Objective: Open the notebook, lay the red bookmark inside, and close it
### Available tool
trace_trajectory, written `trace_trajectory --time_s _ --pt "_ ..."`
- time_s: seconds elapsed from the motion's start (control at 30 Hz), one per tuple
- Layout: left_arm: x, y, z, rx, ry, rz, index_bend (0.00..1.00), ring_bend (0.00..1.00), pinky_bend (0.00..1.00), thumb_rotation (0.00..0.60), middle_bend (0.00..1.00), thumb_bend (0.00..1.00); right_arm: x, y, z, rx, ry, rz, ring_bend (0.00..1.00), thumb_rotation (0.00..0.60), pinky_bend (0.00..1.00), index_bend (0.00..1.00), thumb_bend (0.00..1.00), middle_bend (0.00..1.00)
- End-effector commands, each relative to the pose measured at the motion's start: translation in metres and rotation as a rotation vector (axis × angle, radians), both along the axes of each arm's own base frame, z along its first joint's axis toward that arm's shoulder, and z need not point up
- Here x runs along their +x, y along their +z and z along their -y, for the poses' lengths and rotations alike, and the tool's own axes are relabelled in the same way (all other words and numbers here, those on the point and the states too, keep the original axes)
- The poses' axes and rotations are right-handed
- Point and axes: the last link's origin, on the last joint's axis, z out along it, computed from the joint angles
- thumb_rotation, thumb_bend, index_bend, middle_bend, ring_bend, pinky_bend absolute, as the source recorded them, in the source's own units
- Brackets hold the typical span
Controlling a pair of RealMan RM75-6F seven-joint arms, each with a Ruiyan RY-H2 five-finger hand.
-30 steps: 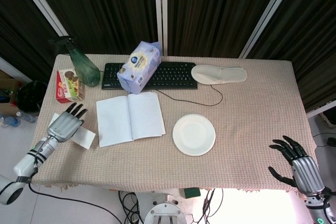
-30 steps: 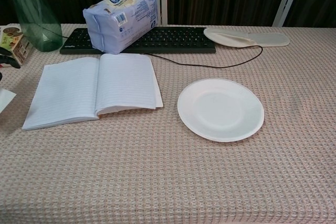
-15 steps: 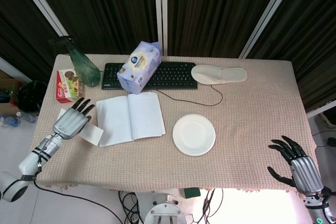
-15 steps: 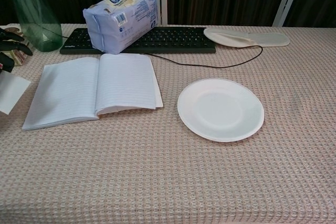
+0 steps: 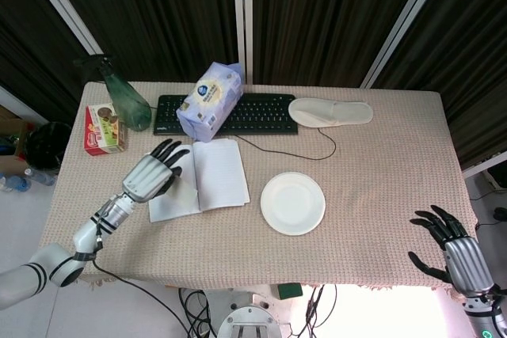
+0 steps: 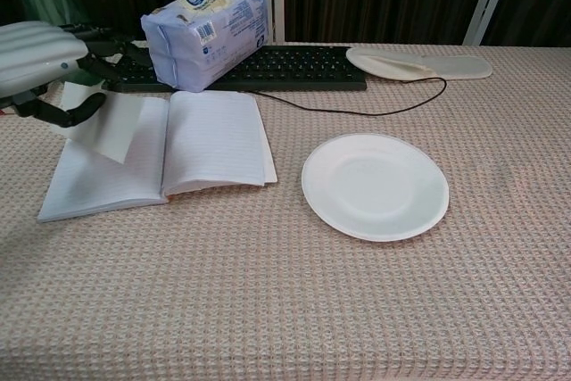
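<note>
Chest view, left hand [image 6: 40,64] cropped, hiding keyboard's left end

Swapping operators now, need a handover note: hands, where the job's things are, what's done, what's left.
Left hand: above the left page of the notebook, holding a pale slip; the slip shows white, not red, in both views.
Right hand: idle off the table's near right corner, fingers spread, holding nothing.
Notebook lies open, flat, in front of the keyboard, left of the white plate.
Done: notebook opened.
Left: release the slip onto the page, withdraw the hand, close the notebook.
</note>
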Motion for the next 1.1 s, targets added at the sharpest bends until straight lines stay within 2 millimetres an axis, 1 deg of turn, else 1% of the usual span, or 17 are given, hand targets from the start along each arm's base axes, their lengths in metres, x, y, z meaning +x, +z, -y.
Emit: trace_trajectory --time_s 0.03,0.23,0.43,0.6,0.83,1.1 --pt "0.016 -0.008 -0.012 0.021 -0.021 0.124 0.56 0.04 0.09 0.600 0.15 0.54 -0.001 0.000 0.000 0.001 -0.003 0.001 0.10 0.600 0.19 0.31 0.21 0.21" --pt "0.028 -0.028 -0.020 0.014 -0.015 0.221 0.55 0.04 0.08 0.600 0.15 0.53 -0.003 -0.001 0.003 0.004 -0.008 0.004 0.10 0.600 0.19 0.31 0.20 0.21" --pt "0.036 -0.041 -0.027 0.052 -0.011 0.312 0.53 0.04 0.08 0.600 0.13 0.53 -0.005 0.000 0.004 0.001 -0.017 0.001 0.10 0.600 0.19 0.31 0.20 0.21" --pt "0.038 -0.050 -0.032 0.079 -0.015 0.310 0.52 0.04 0.08 0.600 0.13 0.53 -0.004 -0.001 0.005 0.003 -0.017 -0.001 0.10 0.600 0.19 0.31 0.20 0.21" --pt "0.041 -0.059 -0.030 0.090 -0.047 0.309 0.52 0.04 0.08 0.600 0.13 0.49 -0.004 -0.001 0.006 0.006 -0.016 -0.004 0.10 0.600 0.19 0.31 0.21 0.21" --pt "0.048 -0.063 -0.034 0.116 -0.129 0.235 0.53 0.04 0.08 0.600 0.14 0.48 -0.004 0.001 0.004 0.001 -0.021 -0.006 0.10 0.600 0.19 0.31 0.20 0.21"
